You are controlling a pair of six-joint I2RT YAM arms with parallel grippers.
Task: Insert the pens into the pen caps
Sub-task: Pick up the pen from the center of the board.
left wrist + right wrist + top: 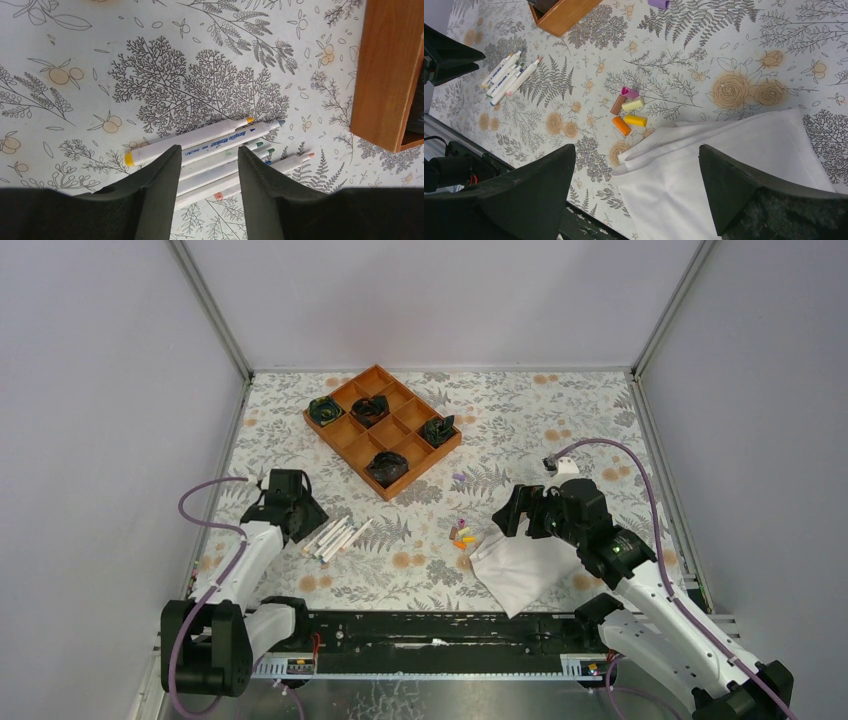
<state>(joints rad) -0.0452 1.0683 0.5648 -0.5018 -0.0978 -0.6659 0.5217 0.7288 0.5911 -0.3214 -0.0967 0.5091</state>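
Note:
Several white-barrelled pens (331, 537) lie side by side on the floral table at the left. In the left wrist view the pens (210, 145) run slantwise under both fingers. My left gripper (209, 150) hangs just over them with its jaws apart, and its grip on any pen does not show. Its body (300, 523) stands at the pens' left end. A cluster of pen caps (628, 112), pink, brown, pale yellow, yellow and orange, lies mid-table (462, 533). A purple cap (659, 3) sits apart, farther back. My right gripper (636, 155) is wide open above the cloth's corner, near the caps.
A folded white cloth (520, 570) lies at the front right beside the caps. A wooden divided tray (340, 452) holding dark objects stands at the back centre, and its corner (385, 75) shows close to the pens. The black base rail runs along the near edge.

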